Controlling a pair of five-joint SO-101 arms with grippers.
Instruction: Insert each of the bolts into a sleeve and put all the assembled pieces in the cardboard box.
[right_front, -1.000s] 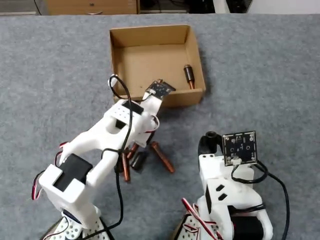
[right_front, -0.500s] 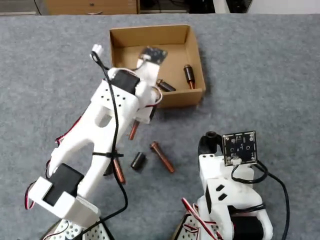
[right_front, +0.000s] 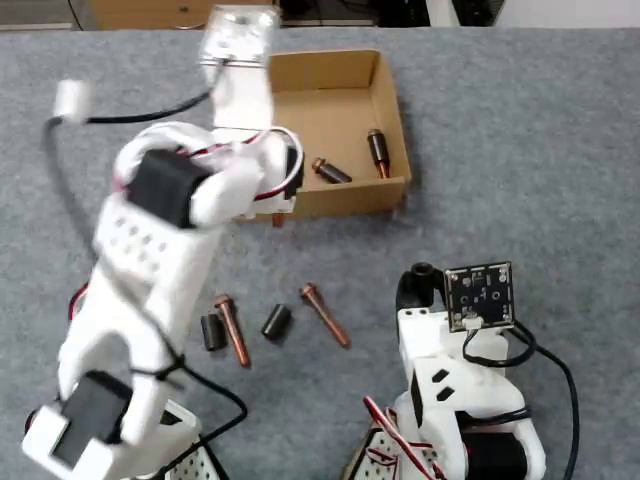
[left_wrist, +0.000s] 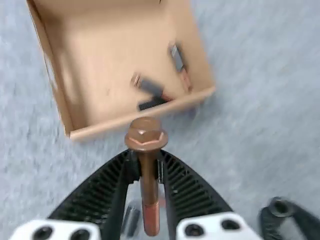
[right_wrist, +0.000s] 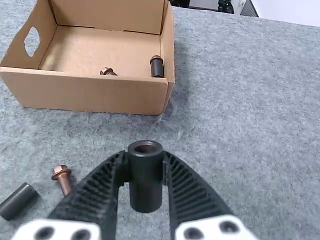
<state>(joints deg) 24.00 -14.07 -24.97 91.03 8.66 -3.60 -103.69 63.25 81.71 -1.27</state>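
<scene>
My left gripper (left_wrist: 145, 161) is shut on a copper bolt (left_wrist: 145, 150), held head up above the carpet just in front of the cardboard box (left_wrist: 56, 85). In the high view the bolt's tip (right_front: 277, 218) pokes out under the raised left arm by the box's front wall (right_front: 350, 196). My right gripper (right_wrist: 145, 161) is shut on a black sleeve (right_wrist: 145, 177), which stands upright near the table's front (right_front: 421, 274). Two assembled pieces (right_front: 330, 171) (right_front: 378, 152) lie in the box.
On the carpet between the arms lie two loose bolts (right_front: 232, 329) (right_front: 325, 314) and two black sleeves (right_front: 212, 331) (right_front: 277, 321). The grey carpet to the right of the box is open. A wooden cabinet (right_front: 180, 12) runs along the far edge.
The left arm rose from the loose parts with a bolt in its gripper. The right arm kept still with its sleeve.
</scene>
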